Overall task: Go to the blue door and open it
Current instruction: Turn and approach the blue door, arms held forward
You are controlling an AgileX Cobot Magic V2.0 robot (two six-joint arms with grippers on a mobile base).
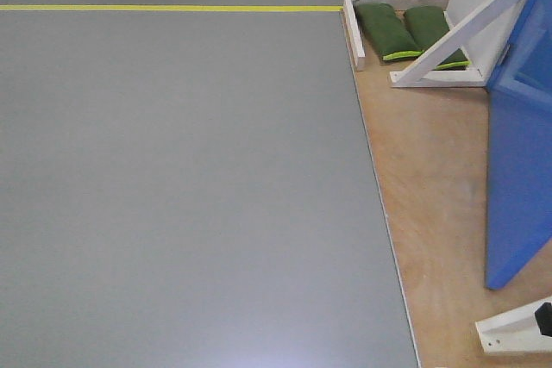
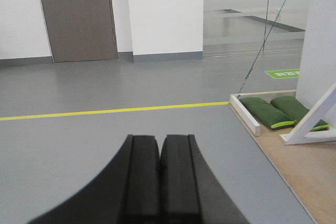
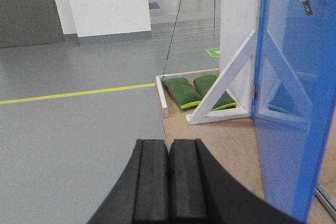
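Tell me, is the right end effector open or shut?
Shut. The right end effector has its two black fingers pressed together, with nothing between them.

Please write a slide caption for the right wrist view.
Right gripper, shut, near the blue door, white brace and green sandbags.

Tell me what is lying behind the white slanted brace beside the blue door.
Two green sandbags lie side by side on the wooden platform. The white brace crosses in front of one bag, so that bag's full length is hidden.
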